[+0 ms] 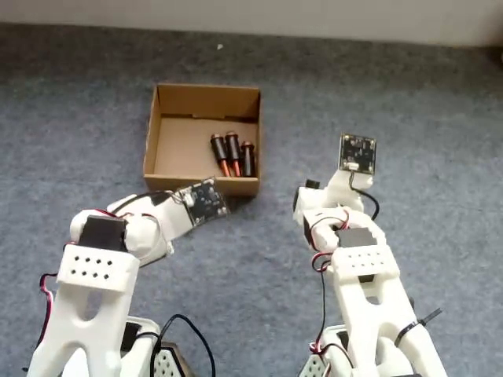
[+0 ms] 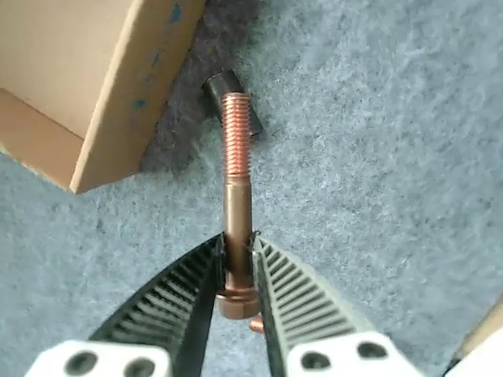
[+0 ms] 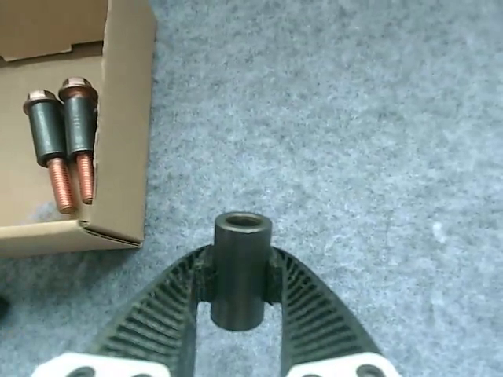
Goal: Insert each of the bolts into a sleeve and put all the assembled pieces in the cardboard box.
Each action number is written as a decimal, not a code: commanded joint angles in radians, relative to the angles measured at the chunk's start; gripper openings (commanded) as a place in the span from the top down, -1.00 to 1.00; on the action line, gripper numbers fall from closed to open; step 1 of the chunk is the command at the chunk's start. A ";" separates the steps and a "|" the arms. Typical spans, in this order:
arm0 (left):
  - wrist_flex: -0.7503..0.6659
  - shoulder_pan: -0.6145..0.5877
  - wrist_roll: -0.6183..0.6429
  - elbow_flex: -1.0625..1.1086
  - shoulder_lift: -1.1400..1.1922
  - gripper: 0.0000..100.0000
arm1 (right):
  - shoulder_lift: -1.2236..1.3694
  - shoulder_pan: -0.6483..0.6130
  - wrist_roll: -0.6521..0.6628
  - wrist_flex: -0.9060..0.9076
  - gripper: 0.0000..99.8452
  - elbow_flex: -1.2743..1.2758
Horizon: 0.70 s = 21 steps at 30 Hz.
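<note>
The bolt (image 2: 236,173) is stiff, smooth, copper-coloured metal, probably heavy for its size and slippery. Its plain shank near the head looks the surest hold. The left gripper (image 2: 236,242) is clamped narrowly there, centre frame. The right gripper (image 3: 240,255) pinches a dark sleeve (image 3: 242,287), lower centre. Three assembled pieces (image 1: 233,155) lie in the cardboard box (image 1: 151,133), upper middle overhead.
</note>
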 commanded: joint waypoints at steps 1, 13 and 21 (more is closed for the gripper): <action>0.008 -0.030 -0.172 -0.005 0.018 0.98 | -0.031 0.012 0.011 -0.021 0.99 -0.004; -0.021 -0.053 -0.114 -0.015 0.031 0.66 | -0.030 0.012 0.011 -0.021 0.99 -0.004; -0.071 -0.047 0.313 -0.012 0.030 0.66 | -0.030 0.012 0.011 -0.021 0.99 -0.004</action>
